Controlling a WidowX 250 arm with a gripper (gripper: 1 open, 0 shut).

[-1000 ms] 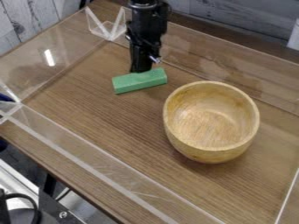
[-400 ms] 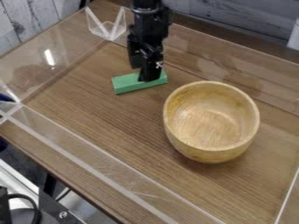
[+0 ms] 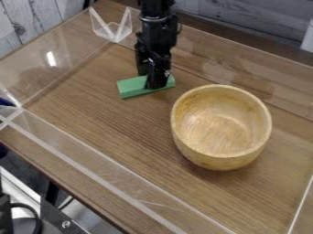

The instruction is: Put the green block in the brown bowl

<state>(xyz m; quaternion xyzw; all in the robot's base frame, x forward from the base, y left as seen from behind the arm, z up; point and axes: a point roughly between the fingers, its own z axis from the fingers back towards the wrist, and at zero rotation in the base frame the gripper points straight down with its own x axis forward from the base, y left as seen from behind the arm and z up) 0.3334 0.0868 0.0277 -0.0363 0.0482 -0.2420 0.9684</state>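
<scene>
A clear plastic wall (image 3: 49,146) runs along the left and near sides of the wooden counter (image 3: 86,114), fencing in the work area.

Left of centre and towards the far side, the green block (image 3: 137,86) lies flat on the counter, its long side running at a slant from near-left to far-right. The black pincer (image 3: 154,77) points straight down over the block's right end, hanging from a dark arm (image 3: 154,23) that enters from the top edge. Its fingertips reach down to the block's level and cover that end, with the fingers seeming to stand on either side of it. Whether they are pressing on the block or merely set around it cannot be told from this view: the tips are dark and small, and any gap between them and the block is hidden.

Right of centre, and nearer than the block, sits the brown bowl (image 3: 221,126). It is upright on the counter, round with a thick rim and visible grain. Its inside shows only bare wood. The block is near the bowl's far-left rim but apart from it, with a strip of counter between them.
</scene>
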